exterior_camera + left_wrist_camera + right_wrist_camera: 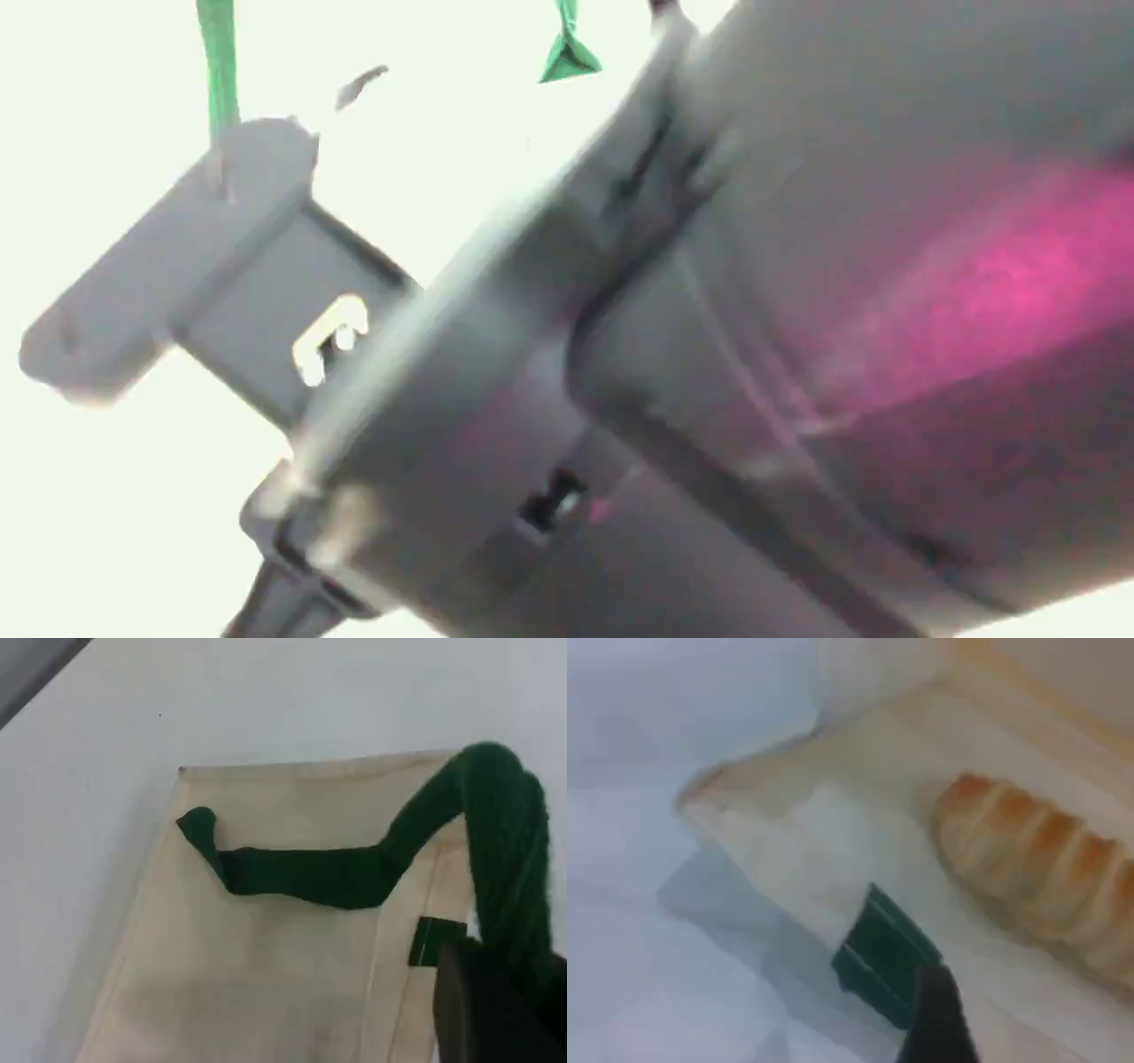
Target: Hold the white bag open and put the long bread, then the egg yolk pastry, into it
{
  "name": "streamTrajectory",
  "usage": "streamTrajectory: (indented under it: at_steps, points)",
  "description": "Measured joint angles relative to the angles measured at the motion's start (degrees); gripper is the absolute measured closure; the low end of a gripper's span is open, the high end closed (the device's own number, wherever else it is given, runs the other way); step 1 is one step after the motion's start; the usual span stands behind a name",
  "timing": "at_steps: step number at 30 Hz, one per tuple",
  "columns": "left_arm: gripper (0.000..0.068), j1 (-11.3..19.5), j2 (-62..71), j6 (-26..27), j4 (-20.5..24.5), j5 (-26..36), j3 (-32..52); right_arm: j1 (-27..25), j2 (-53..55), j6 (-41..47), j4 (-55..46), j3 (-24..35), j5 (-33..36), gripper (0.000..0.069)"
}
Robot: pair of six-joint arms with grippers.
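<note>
In the left wrist view the white bag (266, 974) lies flat on the pale table. My left gripper (500, 974) is shut on its dark green strap handle (319, 877), which loops up into the jaws. The right wrist view looks into the bag's mouth (780, 842). The long bread (1036, 859), golden with pale cross stripes, lies inside on the cloth. My right gripper (935, 1019) hovers at the rim beside a green patch (881, 957), open and apart from the bread. The egg yolk pastry is out of view.
A blurred grey arm body (709, 354) with a pink glow fills most of the scene view, very close to the camera. Two green strap pieces (217, 62) show at its top edge. Pale table (266, 700) surrounds the bag.
</note>
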Motion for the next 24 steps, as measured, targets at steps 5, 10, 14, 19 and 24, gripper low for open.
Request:
streamTrajectory:
  at_steps: [5, 10, 14, 19, 24]
  points:
    - [0.0597, 0.00, 0.00, -0.05, 0.00, 0.00, 0.00, -3.46, 0.05, 0.00, -2.72, 0.00, 7.06, 0.0249]
    - [0.0597, 0.00, 0.00, -0.05, 0.11, 0.00, 0.00, -7.38, 0.00, 0.06, -4.49, 0.00, 13.92, 0.0249]
    - [0.0597, 0.00, 0.00, -0.05, 0.48, 0.00, 0.00, -11.28, -0.06, 0.06, -4.55, 0.00, 20.07, 0.0249]
    - [0.0597, 0.00, 0.00, -0.22, 1.89, 0.00, 0.00, -16.03, -0.06, 0.06, -4.55, 0.05, 25.68, 0.0249]
    - [0.0597, 0.00, 0.00, -1.82, 4.64, 0.00, 0.00, -20.11, -0.06, 0.06, -4.50, 0.05, 28.83, 0.0249]
